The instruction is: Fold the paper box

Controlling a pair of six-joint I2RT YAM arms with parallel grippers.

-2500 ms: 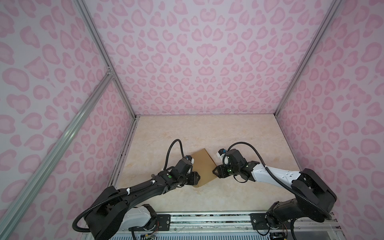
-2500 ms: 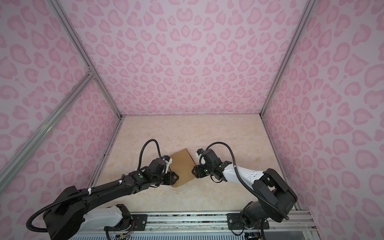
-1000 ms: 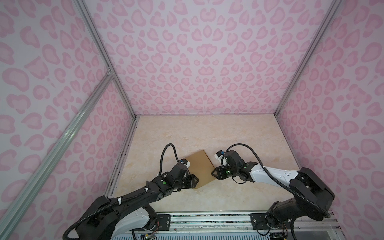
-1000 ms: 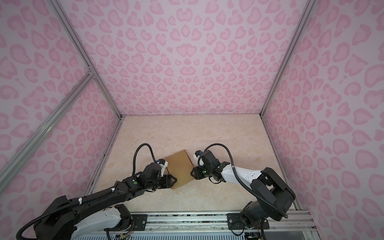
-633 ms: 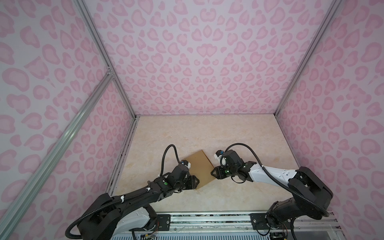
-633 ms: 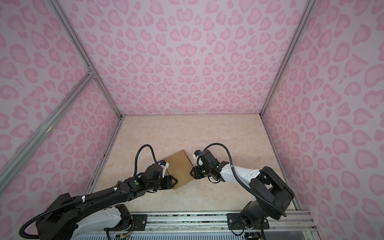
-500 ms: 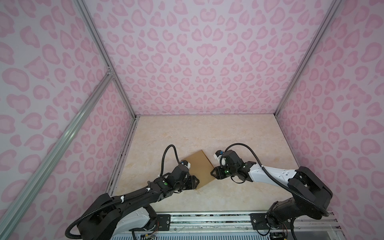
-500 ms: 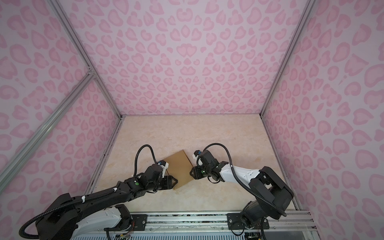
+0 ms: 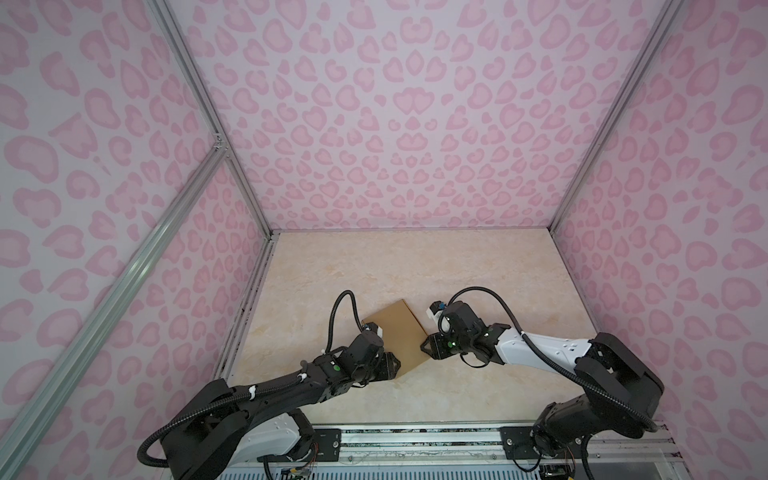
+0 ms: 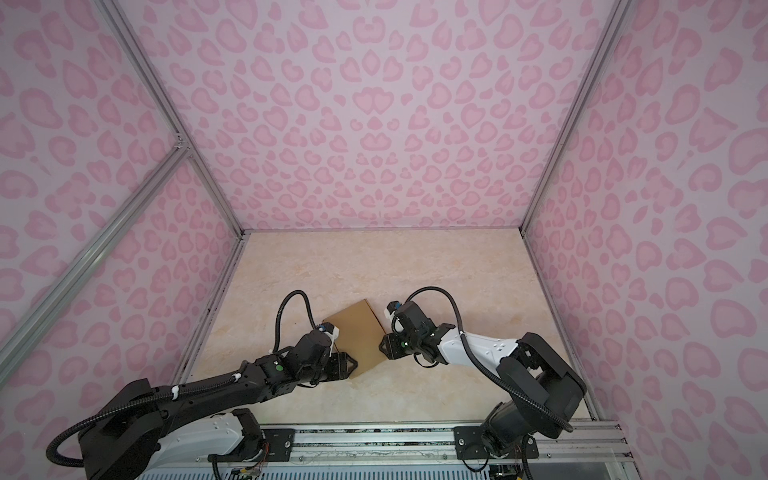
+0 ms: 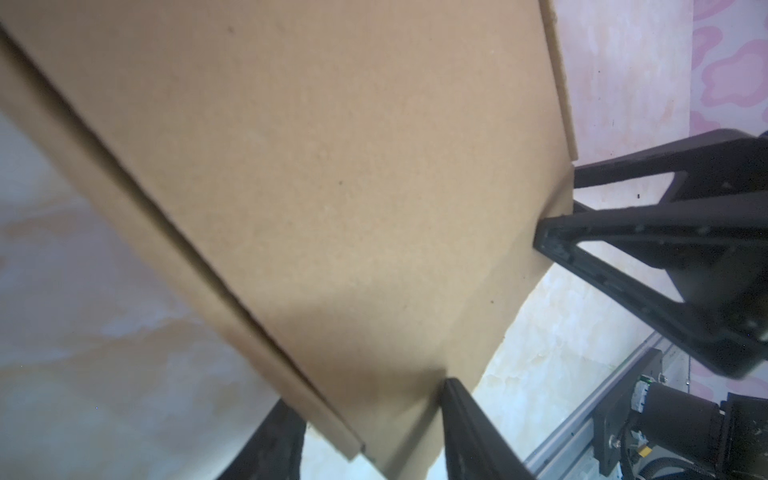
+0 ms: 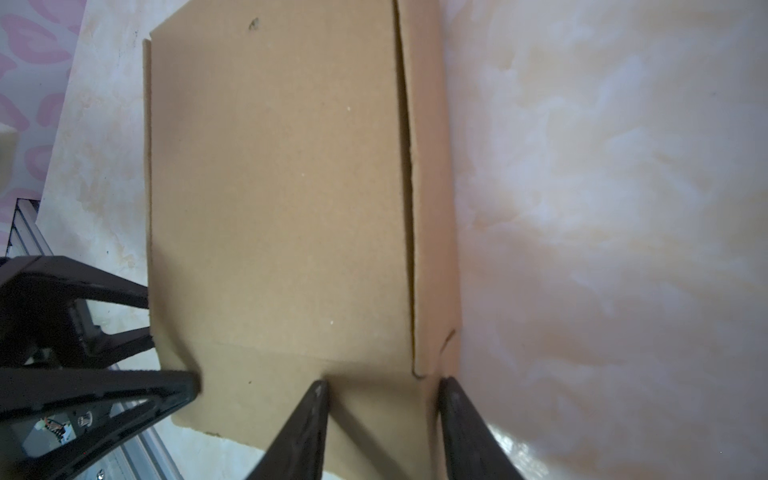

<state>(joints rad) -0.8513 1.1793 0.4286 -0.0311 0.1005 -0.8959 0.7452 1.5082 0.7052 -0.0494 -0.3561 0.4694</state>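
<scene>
A closed brown paper box [image 9: 397, 334] lay diagonally between the left gripper [image 9: 395, 365] and right gripper [image 9: 425, 346], each straddling a near corner with half-spread jaws; grip unclear.

Walls [image 9: 395, 124] printed with pink blotches on pale lilac close in three sides, joined at the corners by bare aluminium posts [image 9: 199, 91]. Below lies a pale beige, marble-patterned surface [image 9: 415, 266], evenly lit, with a metal rail [image 9: 415, 446] along its near edge.
</scene>
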